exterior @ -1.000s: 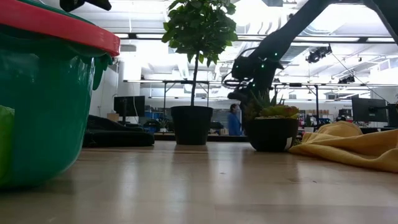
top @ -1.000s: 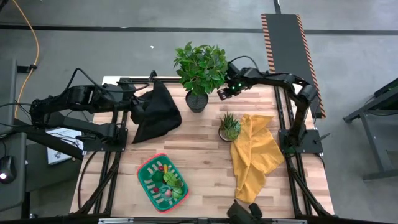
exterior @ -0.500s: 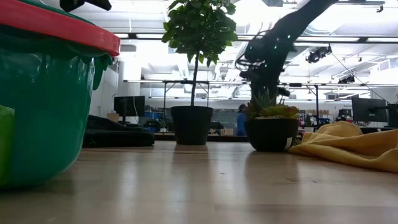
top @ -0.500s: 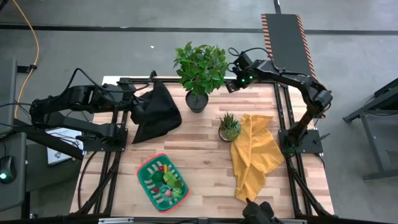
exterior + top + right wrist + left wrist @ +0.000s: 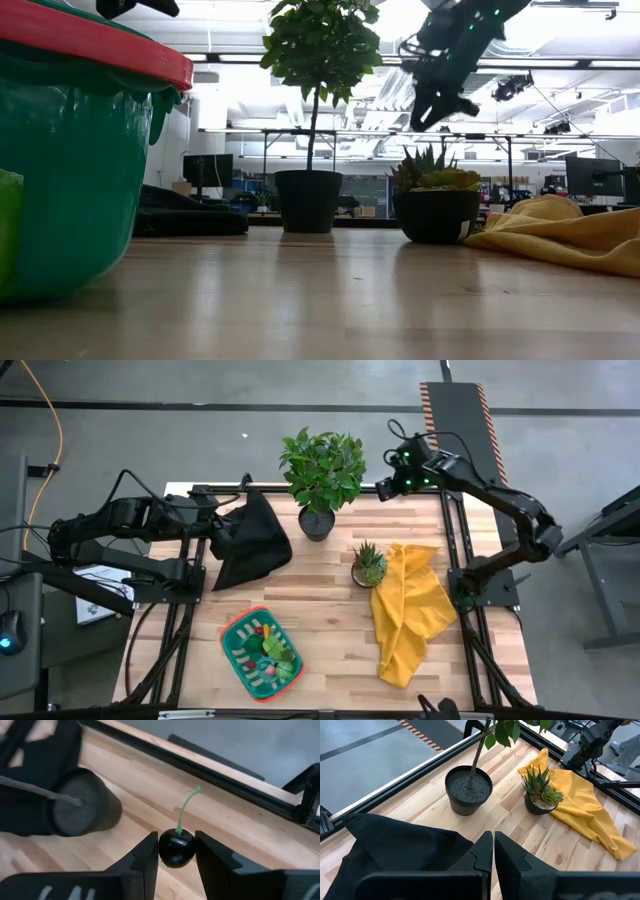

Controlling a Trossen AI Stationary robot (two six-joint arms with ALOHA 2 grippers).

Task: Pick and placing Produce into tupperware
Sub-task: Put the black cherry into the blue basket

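Nearest us in the low view stands the tupperware (image 5: 70,150), green-walled under its red rim; from above it sits at the front of the table (image 5: 320,575), left of centre, with several pieces of produce (image 5: 268,650) already inside, green, red and pink among them. We judge the task well along: we see no loose produce lying on the boards in the high view.

One piece is not yet in. Our right gripper (image 5: 176,851) is clamped on a dark cherry (image 5: 176,849) with a green stem, one finger on each side of it. That gripper (image 5: 392,486) hangs high over the far edge of the table, to the right of the leafy potted plant (image 5: 322,472), well apart from the tupperware. So what we reckon is left is to carry the cherry across to the front and release it over the container.

Our left gripper (image 5: 493,851) waits at the left side with its fingers pressed together, holding nothing, over the black cloth (image 5: 248,540).

The surface is pale wooden planking. On it, mid-table, sits the small spiky plant (image 5: 369,563), touching the yellow cloth (image 5: 408,610), which trails toward the front right. Beyond the table we see grey floor, a striped ramp (image 5: 460,430) and, in the low view, a bright room of desks and monitors.
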